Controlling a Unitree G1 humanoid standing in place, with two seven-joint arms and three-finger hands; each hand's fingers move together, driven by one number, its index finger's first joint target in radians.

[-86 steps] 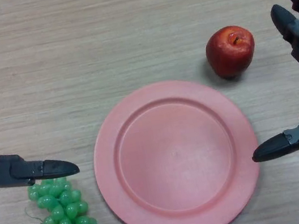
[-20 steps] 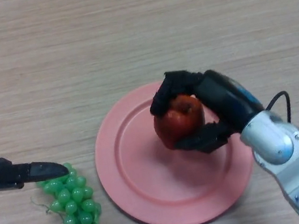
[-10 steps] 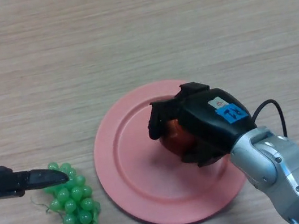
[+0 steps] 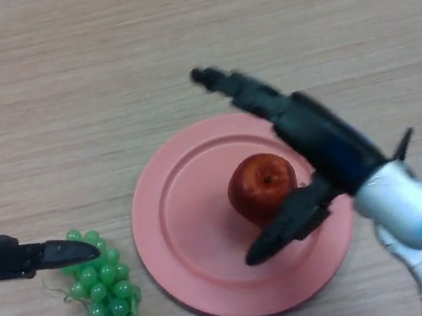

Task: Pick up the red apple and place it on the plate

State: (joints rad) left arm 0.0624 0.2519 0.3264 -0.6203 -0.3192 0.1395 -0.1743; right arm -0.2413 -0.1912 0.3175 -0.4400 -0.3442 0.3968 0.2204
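The red apple (image 4: 261, 186) sits on the pink plate (image 4: 183, 235), right of the plate's middle. My right hand (image 4: 322, 143) is open above the plate's right side, with its fingers stretched out past the apple's far side and its thumb below the apple; it does not hold the apple. My left hand (image 4: 17, 259) is open at the left edge of the view, with its thumb pointing right over the grapes.
A bunch of green grapes (image 4: 101, 286) lies on the wooden table (image 4: 101, 79) just left of the plate, under my left thumb.
My right hand has let go of the apple and opened its fingers wide. The apple now rests on the plate. My left hand has stayed put.
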